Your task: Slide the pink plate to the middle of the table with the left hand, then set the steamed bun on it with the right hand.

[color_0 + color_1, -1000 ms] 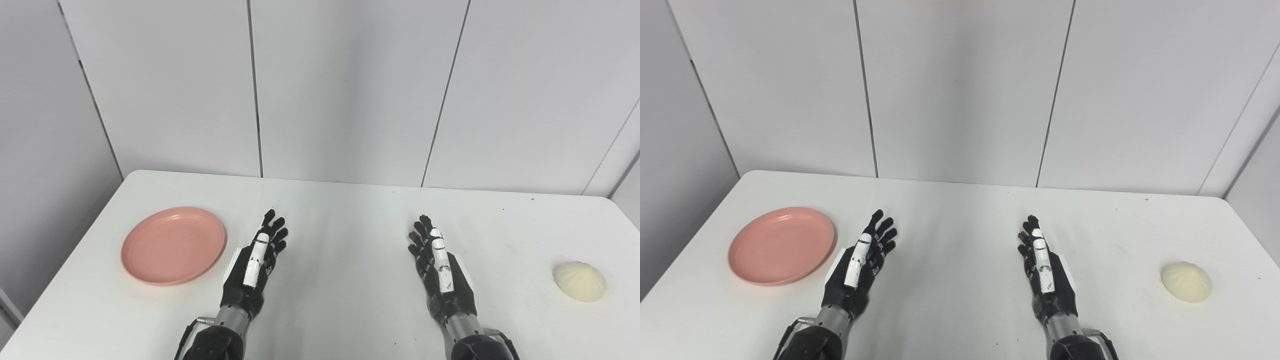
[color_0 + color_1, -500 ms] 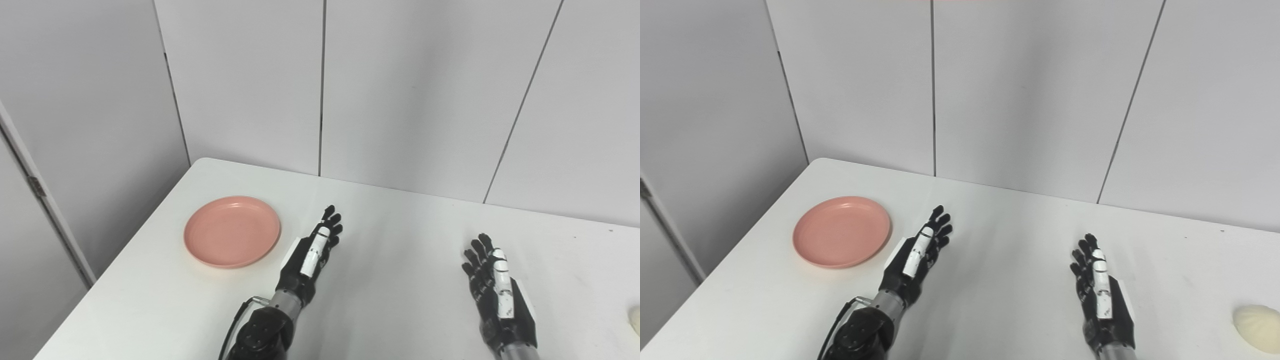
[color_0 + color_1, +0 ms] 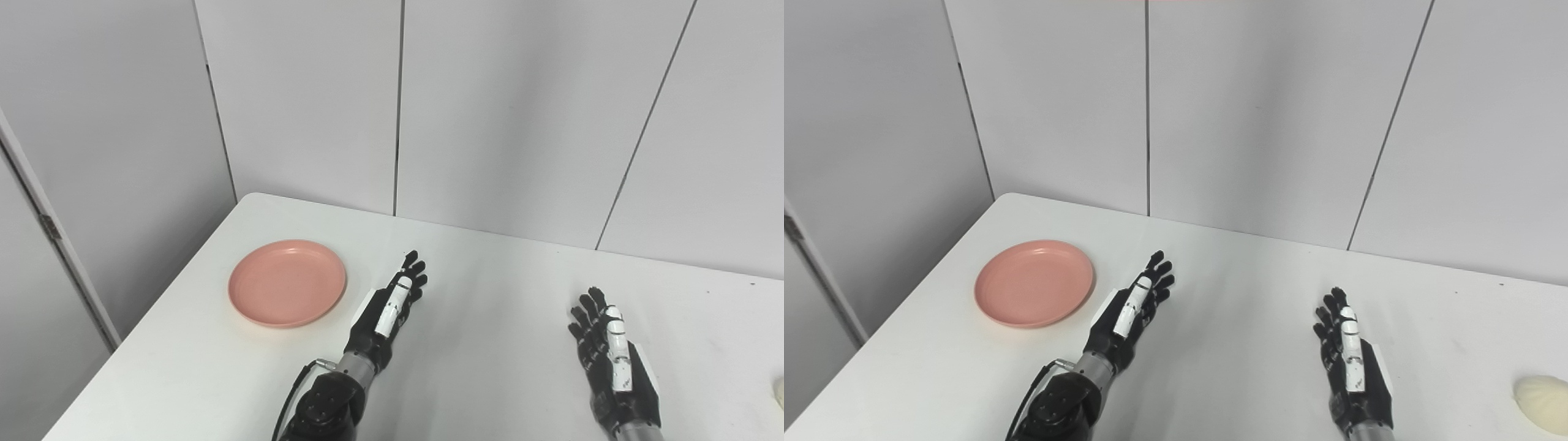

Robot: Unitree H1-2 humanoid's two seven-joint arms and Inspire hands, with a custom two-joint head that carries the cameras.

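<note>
We see a white desk (image 3: 490, 343) set against a grey panelled wall (image 3: 502, 110). Our left hand (image 3: 386, 312) rests over the desk with its fingers stretched forward and spread, holding nothing. Just to its left, near but not touching it, lies the pink plate (image 3: 287, 282), flat on the desk toward the left edge and empty. Our right hand (image 3: 1352, 355) is held the same way on the right side of the desk, fingers extended and apart, gripping nothing. Both hands are turned thumb-side up, the white segments along their upper edges facing us. Well apart from the right hand, at the far right edge of the right eye view, sits the steamed bun (image 3: 1542, 397), pale cream and rounded, resting on the desk and partly cut off by the frame; in the left eye view only a sliver of it shows. The middle of the desk lies between our two hands. A black cable (image 3: 293, 389) loops beside our left wrist.
</note>
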